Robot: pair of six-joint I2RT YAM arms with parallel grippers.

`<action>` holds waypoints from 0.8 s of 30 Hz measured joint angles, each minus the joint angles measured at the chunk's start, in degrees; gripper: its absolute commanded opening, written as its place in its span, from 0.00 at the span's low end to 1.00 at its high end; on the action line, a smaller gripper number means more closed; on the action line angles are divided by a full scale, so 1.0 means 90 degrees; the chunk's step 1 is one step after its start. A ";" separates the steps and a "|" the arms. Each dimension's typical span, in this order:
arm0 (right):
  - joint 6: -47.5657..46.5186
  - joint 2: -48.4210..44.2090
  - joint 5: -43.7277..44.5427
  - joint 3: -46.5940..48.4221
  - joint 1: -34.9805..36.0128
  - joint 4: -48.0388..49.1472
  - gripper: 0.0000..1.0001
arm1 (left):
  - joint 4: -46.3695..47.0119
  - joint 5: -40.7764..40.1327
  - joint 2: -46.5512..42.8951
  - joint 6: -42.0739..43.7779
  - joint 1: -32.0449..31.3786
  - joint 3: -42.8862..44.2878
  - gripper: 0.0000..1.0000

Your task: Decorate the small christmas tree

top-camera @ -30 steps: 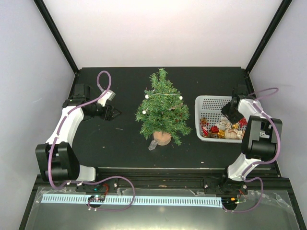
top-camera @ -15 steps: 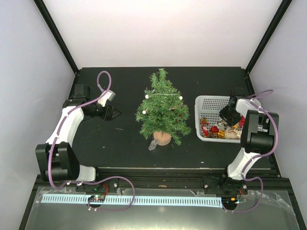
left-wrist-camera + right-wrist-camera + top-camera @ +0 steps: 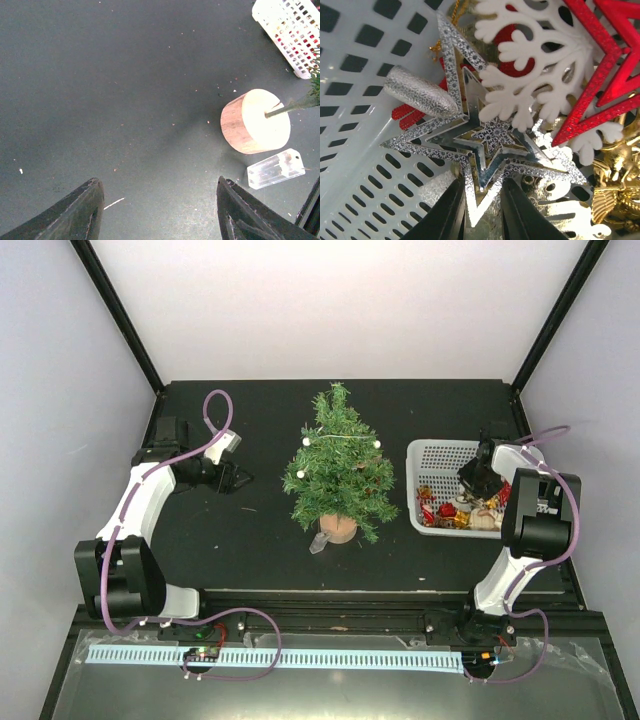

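The small christmas tree (image 3: 338, 465) stands mid-table on its round wooden base (image 3: 339, 528), with a few white balls on it. Its base (image 3: 255, 127) also shows in the left wrist view. My left gripper (image 3: 240, 478) hovers left of the tree, open and empty (image 3: 160, 210) over bare table. My right gripper (image 3: 478, 480) is down inside the white basket (image 3: 435, 452). Its fingers (image 3: 482, 205) close on the lower point of a silver star ornament (image 3: 485, 140) lying among the other ornaments.
In the basket (image 3: 350, 150) lie a white snowflake (image 3: 535, 80), a red star (image 3: 600, 75), gold pieces (image 3: 615, 190) and a silver drop (image 3: 420, 95). A clear plastic piece (image 3: 275, 169) lies next to the tree base. Walls close in the table's sides.
My right gripper has closed further among the ornaments and is now around the silver star. The left arm has barely moved.
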 measured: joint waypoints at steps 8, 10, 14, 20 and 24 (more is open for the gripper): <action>0.0005 -0.0078 0.0136 0.0000 -0.0002 -0.0075 0.16 | -0.0002 0.0005 0.0000 0.0007 0.0000 0.0000 0.63; 0.0002 -0.0182 0.0163 -0.0002 0.0000 -0.0109 0.16 | -0.0002 0.0005 0.0000 0.0010 0.0000 0.0000 0.63; 0.0002 -0.0452 0.0202 -0.0017 0.0000 -0.0153 0.16 | -0.0002 0.0005 0.0000 0.0010 0.0000 0.0000 0.63; 0.0005 -0.0967 0.0231 -0.0102 0.0000 -0.0199 0.16 | -0.0012 0.0024 -0.0002 0.0012 0.0000 0.0000 0.63; 0.0005 -0.1229 0.0221 -0.0170 0.0000 -0.0226 0.16 | -0.0034 0.0051 -0.0005 0.0015 0.0000 0.0000 0.63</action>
